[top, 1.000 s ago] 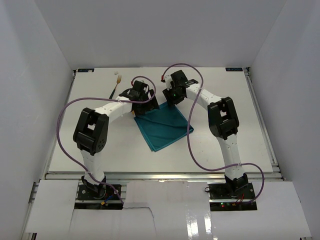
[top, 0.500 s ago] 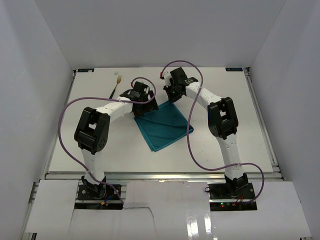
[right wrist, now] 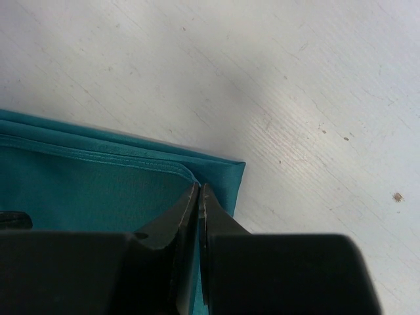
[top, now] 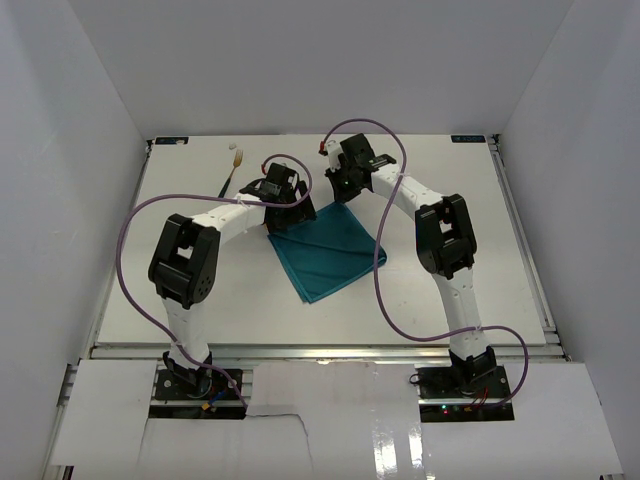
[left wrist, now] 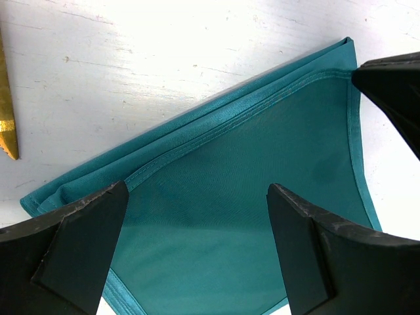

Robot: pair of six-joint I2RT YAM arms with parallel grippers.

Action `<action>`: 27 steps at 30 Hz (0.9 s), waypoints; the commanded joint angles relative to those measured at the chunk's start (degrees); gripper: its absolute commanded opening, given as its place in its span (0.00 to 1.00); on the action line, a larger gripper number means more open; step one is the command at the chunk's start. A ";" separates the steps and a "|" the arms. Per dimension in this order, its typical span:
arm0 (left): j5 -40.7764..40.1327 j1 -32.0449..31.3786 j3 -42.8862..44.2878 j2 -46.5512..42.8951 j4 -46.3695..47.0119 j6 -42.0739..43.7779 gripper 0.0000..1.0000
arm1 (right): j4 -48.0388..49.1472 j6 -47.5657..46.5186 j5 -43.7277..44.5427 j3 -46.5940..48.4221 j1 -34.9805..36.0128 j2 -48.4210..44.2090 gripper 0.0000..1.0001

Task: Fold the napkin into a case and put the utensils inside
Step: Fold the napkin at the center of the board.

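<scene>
Robotics lab cell: white panels (top: 70, 200) box in a white counter (top: 480, 285), left arm (top: 185, 265) and right arm (top: 445, 245) bolted at its near edge.

A white table (top: 480, 250) stood inside a plain white enclosure, shut in by a left wall (top: 60, 200), a back wall (top: 320, 60) and a right wall (top: 590, 200). A small blue-printed label (top: 470, 138) sat at the table's far edge. A metal rail (top: 320, 350) ran along its near edge, with white sheeting (top: 330, 420) nearer still. Seen close, the tabletop was scuffed and bore a small brown speck (right wrist: 397, 196).
</scene>
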 commanded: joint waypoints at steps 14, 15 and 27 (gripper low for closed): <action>0.44 -0.17 2.19 -3.22 -0.06 1.39 0.98 | 3.58 3.89 1.68 2.65 -0.74 2.58 0.08; 0.44 -0.17 2.19 -3.31 -0.06 1.39 0.98 | 3.58 4.07 1.76 2.65 -0.74 2.49 0.10; 3.78 -0.79 3.77 -5.86 0.29 0.77 0.98 | 3.66 7.22 5.62 -4.28 -0.74 -9.52 0.54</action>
